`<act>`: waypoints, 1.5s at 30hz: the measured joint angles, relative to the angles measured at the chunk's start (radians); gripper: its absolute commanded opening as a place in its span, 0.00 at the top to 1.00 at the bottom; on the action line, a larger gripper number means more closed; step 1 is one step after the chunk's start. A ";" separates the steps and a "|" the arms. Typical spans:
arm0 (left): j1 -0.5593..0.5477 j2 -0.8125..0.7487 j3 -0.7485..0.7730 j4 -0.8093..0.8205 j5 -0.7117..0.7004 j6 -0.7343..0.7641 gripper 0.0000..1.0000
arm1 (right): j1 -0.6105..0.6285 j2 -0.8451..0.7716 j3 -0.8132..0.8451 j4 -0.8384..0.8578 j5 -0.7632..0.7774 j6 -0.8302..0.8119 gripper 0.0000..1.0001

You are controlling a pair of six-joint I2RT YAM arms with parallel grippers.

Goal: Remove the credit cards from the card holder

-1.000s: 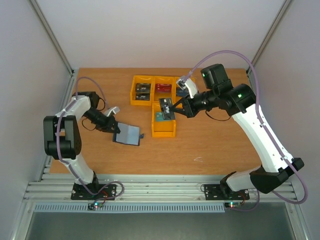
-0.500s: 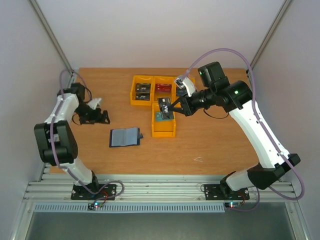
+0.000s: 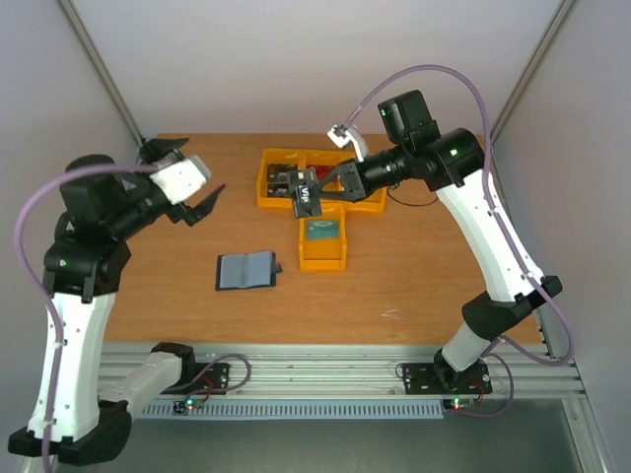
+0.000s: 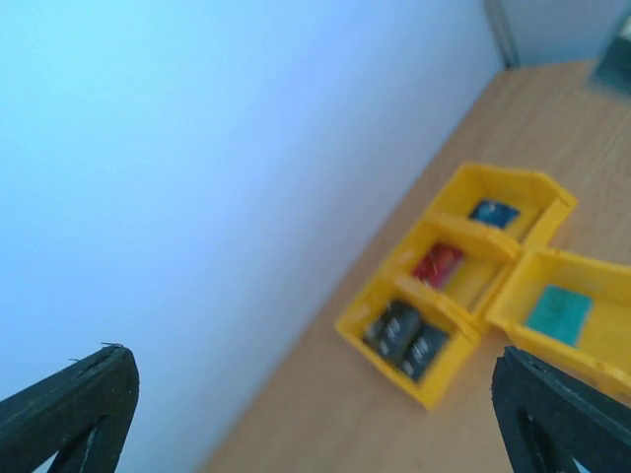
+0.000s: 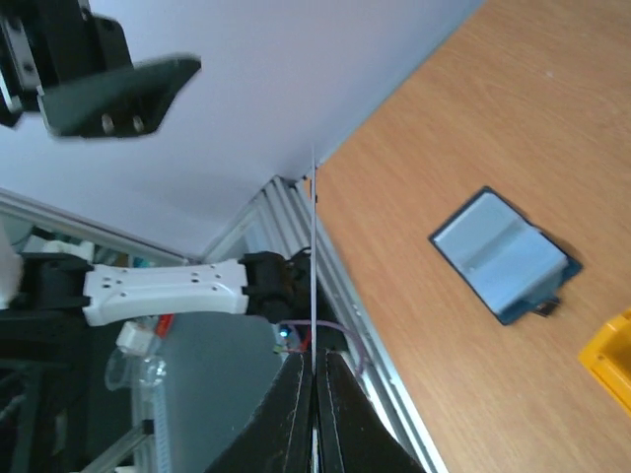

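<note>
The card holder (image 3: 246, 269) lies open on the table, pale inside facing up; it also shows in the right wrist view, card holder (image 5: 503, 254), with nothing touching it. My right gripper (image 3: 317, 189) is shut on a dark credit card (image 3: 303, 194) with white "VIP" lettering, held in the air over the yellow bins. In the right wrist view that credit card (image 5: 314, 256) shows edge-on as a thin line rising from the closed right gripper (image 5: 314, 360). My left gripper (image 3: 197, 197) is raised high at the left, open and empty. In the left wrist view the left gripper (image 4: 314, 353) has its fingers (image 4: 69, 414) wide apart.
A row of yellow bins (image 3: 270, 184) stands at the back centre, with one more yellow bin (image 3: 323, 258) in front holding a teal card (image 3: 322, 230). The left wrist view shows dark cards (image 4: 406, 335), a red card (image 4: 437, 264) and a blue card (image 4: 493, 212) in the bins.
My left gripper opened, let go of the card holder and rose away to the upper left; the holder now lies flat. My right gripper carried the VIP card left over the bins.
</note>
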 measured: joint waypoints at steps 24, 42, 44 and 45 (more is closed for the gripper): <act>-0.340 -0.208 -0.674 0.942 0.233 1.231 0.77 | 0.103 0.153 0.129 0.022 -0.132 0.105 0.99; -0.360 -0.251 -0.666 0.709 0.063 1.199 1.00 | 0.009 0.060 0.021 0.021 0.196 0.118 0.03; -0.367 -0.209 -0.615 0.625 -0.023 1.157 1.00 | -0.034 -0.007 -0.066 0.042 0.289 0.136 0.01; -0.371 -0.175 -0.574 0.574 -0.071 1.129 1.00 | -0.064 -0.052 -0.122 0.056 0.354 0.132 0.02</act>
